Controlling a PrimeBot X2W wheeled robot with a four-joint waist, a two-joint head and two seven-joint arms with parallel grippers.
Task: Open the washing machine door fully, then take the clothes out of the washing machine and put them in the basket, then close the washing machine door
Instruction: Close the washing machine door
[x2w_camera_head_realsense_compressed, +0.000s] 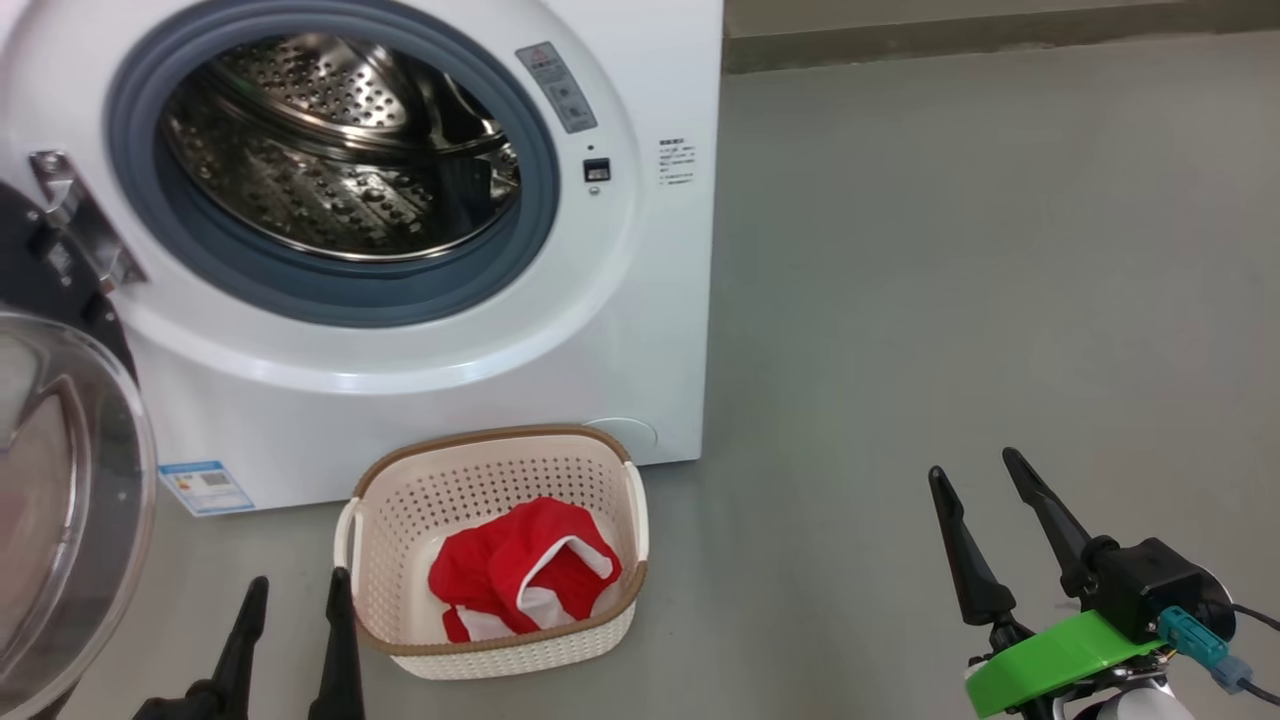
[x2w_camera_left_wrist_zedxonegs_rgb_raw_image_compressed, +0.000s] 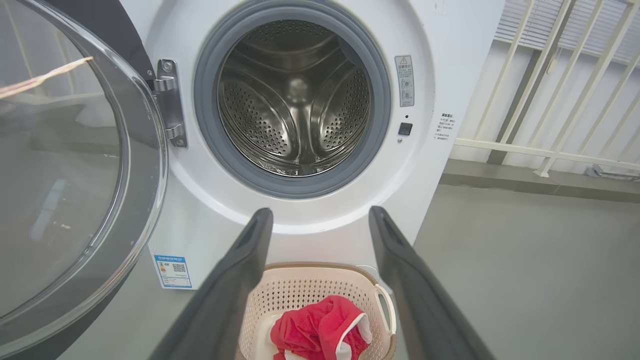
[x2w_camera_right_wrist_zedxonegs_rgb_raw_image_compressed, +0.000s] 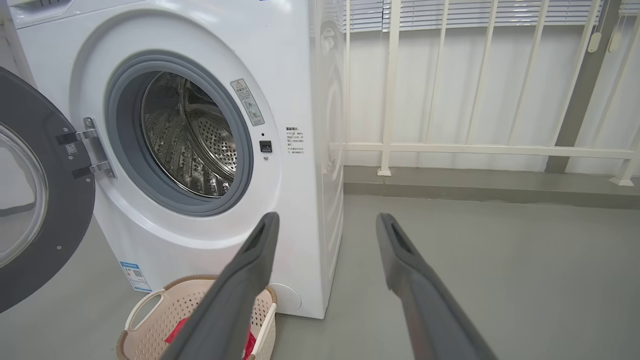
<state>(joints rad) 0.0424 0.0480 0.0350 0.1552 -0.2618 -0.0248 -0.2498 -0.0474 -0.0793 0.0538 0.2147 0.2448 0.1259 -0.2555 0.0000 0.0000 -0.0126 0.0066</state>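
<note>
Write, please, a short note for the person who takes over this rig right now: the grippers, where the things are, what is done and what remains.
Left gripper: open, empty, low, just left of the basket.
Right gripper: open, empty, over the floor, well right of the washing machine.
Washing machine door: stands wide open on the left side.
Drum: no fabric visible inside.
Clothes: red, lying in the basket, which stands on the floor before the machine.
Done: door opened, clothes in basket.
Left: close the door.
</note>
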